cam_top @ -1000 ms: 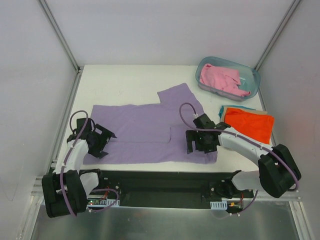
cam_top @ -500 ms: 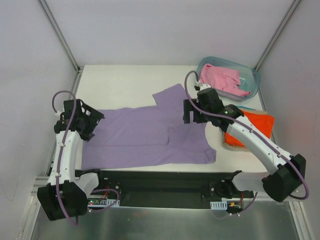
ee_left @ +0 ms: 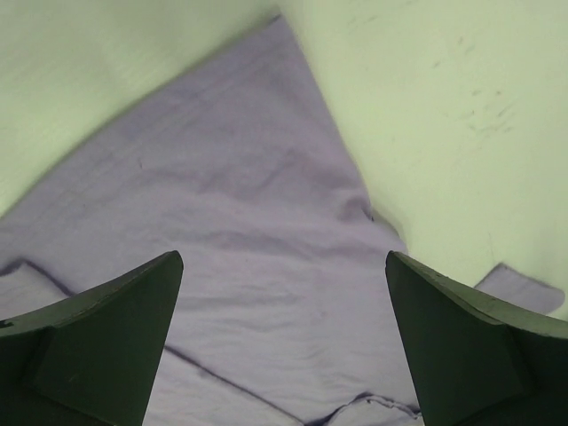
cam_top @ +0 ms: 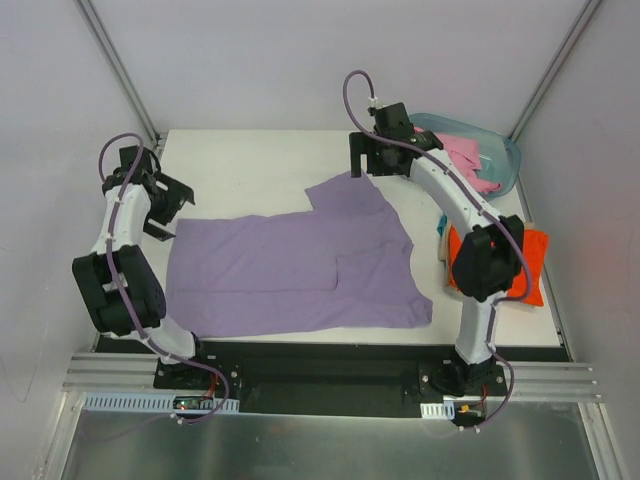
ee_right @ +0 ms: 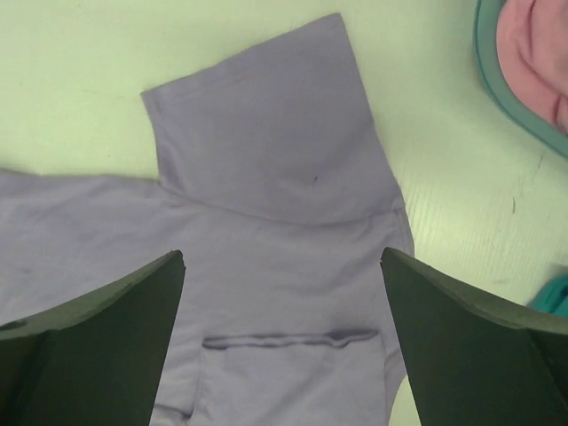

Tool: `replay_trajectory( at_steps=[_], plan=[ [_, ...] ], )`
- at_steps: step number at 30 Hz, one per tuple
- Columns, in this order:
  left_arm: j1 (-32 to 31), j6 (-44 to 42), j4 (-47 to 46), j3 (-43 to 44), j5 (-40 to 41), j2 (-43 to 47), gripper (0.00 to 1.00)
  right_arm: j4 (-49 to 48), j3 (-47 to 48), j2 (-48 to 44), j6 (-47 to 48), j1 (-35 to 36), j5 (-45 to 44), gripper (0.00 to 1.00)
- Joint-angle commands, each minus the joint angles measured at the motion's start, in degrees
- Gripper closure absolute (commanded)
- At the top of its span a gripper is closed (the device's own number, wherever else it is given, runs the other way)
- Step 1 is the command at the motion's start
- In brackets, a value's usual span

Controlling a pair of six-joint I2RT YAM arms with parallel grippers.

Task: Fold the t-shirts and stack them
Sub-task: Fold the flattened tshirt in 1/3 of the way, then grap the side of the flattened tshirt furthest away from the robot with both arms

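Observation:
The lavender-purple t-shirt [cam_top: 290,265] lies spread flat on the white table, its near half folded over, one sleeve [cam_top: 345,195] pointing to the far right. It also shows in the left wrist view [ee_left: 240,266] and the right wrist view [ee_right: 275,231]. My left gripper [cam_top: 160,205] is open and empty above the shirt's far-left corner. My right gripper [cam_top: 362,157] is open and empty above the sleeve's far edge. A folded bright orange t-shirt [cam_top: 530,255] lies on a teal one [cam_top: 441,225] at the right. A pink t-shirt [cam_top: 470,160] sits in the tub.
The translucent blue-green tub [cam_top: 508,150] stands at the far right corner; its rim shows in the right wrist view [ee_right: 497,80]. Metal frame posts and white walls close in the table on three sides.
Both arms have lifted away from the shirt's near edge and swung to its far side, left to the far-left corner, right to the sleeve. The shirt's near half now lies folded.

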State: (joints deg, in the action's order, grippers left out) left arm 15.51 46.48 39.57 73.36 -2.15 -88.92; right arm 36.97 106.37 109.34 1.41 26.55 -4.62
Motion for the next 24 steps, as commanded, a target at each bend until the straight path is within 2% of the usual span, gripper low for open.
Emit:
replay_trajectory(
  at_steps=[1, 8, 14, 20, 24],
  plan=[
    [1.02, -3.06, 2.44, 6.79, 3.54, -6.85, 0.01, 2.14, 10.95, 9.38, 3.16, -1.84, 4.0, 0.03],
    [1.89, -3.94, 5.07, 13.82, 8.3, -16.01, 0.01, -0.76, 24.23, 24.77, 1.76, -4.74, 8.13, 0.03],
    [2.86, -5.26, 6.74, 17.95, 10.24, -21.2, 0.01, -8.66, 23.09, 29.61, -5.09, -7.56, 12.08, 0.03],
    [3.39, -5.35, 7.1, 19.54, 12.17, -23.66, 0.01, -9.28, 28.8, 36.29, -5.54, -7.74, 15.52, 0.03],
    [4.09, -5.08, 7.54, 19.8, 12.35, -24.98, 0.01, -7.97, 29.07, 38.57, -5.54, -7.73, 15.26, 0.03]
  ],
)
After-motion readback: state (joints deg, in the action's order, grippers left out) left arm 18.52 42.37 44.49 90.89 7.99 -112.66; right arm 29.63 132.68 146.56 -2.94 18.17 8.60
